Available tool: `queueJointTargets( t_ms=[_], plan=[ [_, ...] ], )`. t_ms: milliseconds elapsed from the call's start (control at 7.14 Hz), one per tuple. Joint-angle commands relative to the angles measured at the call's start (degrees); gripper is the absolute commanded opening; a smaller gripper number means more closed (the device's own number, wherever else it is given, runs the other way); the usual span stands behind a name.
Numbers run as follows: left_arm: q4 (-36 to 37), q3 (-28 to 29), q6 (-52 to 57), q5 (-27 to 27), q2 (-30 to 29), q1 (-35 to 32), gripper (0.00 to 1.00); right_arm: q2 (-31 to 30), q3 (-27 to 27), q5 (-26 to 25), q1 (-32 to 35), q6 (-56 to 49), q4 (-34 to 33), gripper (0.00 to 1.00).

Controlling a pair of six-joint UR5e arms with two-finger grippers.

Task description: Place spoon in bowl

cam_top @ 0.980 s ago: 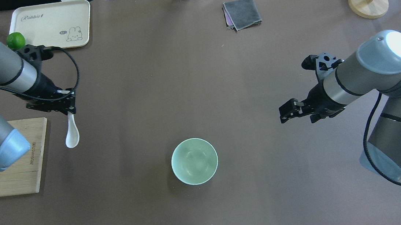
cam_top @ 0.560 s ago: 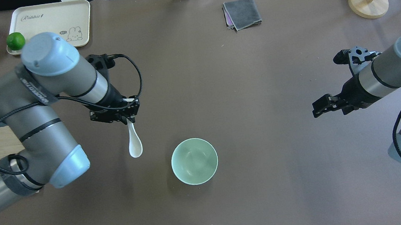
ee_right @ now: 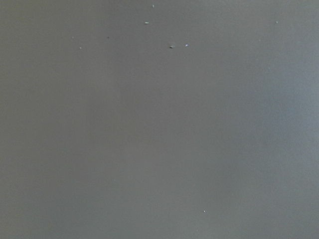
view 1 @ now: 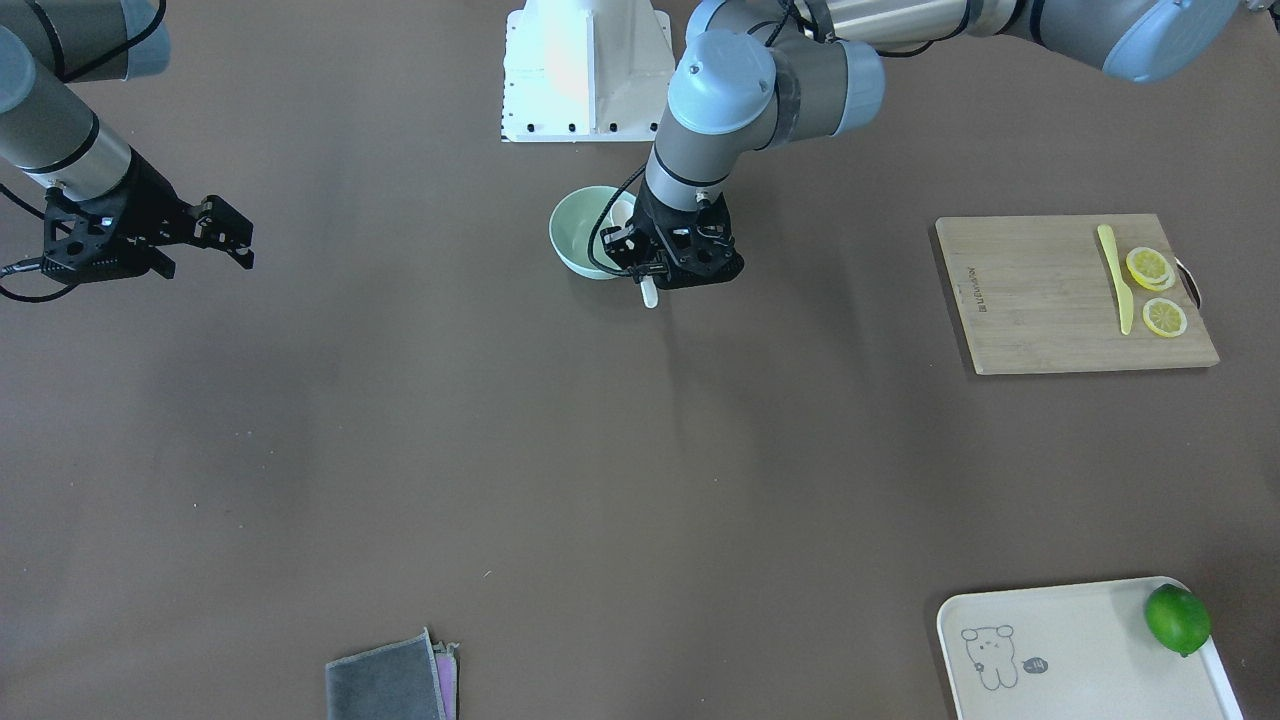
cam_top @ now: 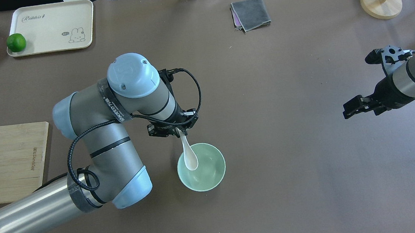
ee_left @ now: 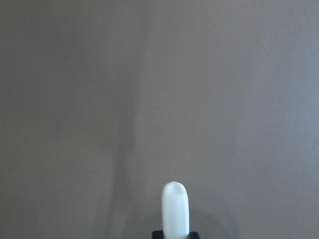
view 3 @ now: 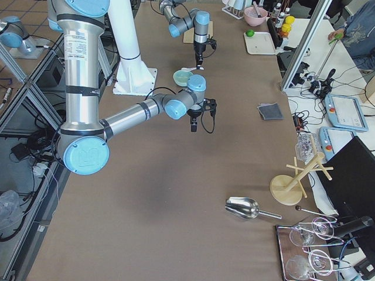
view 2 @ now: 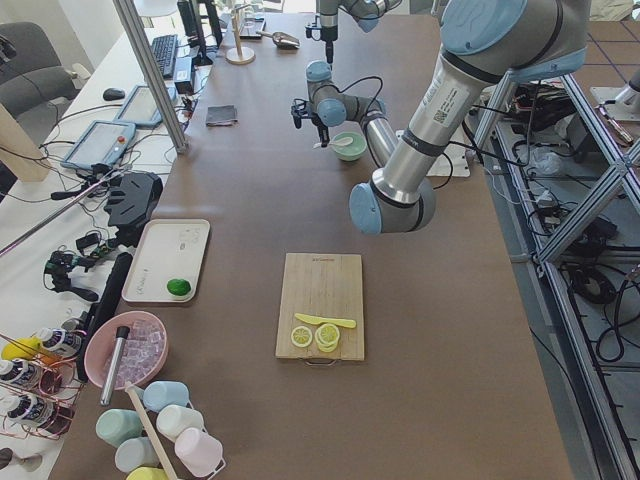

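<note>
Overhead exterior shows the left claw (cam_top: 177,132) clenched on the spoon (cam_top: 189,155) by its handle, just beyond the bowl (cam_top: 218,178). The spoon's long axis slants toward the robot, scoop over the bowl's left interior. The right claw (cam_top: 347,113), released, stays well apart.

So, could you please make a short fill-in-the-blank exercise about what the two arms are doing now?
1. The left hand holds the spoon by its ____.
2. The spoon's scoop is over the bowl, which is pale ____.
3. The right hand is open and holds ____.
Missing words: handle, green, nothing.
</note>
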Motion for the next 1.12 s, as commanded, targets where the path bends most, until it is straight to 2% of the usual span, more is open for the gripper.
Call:
queueJointTargets(
  t_ms=[0, 280, 560, 840, 980],
  plan=[
    [0.1, -0.1, -0.5, 0.7, -0.3, 0.7, 0.98, -1.5, 0.1, 0.1, 2.1, -0.5, 0.1, 1.0],
    [3.7, -2.8, 2.6, 0.1, 0.5, -1.7, 0.98, -4.3, -0.3, 1.4, 6.2, -7.5, 0.0, 1.0],
    [18.7, -14.0, 20.3, -0.5, 4.5, -7.4, 0.98, -6.8, -0.5, 3.0, 10.2, -12.3, -0.3, 1.0],
    [21.2, -16.8, 40.7, -4.3, 11.8, -17.9, 0.98, -8.5, -1.1, 3.8, 13.6, -17.9, -0.6, 1.0],
    [21.2, -16.9, 53.4, -8.2, 17.2, -24.7, 0.98, -8.5, -1.9, 4.3, 15.0, -19.3, -0.7, 1.0]
  ],
)
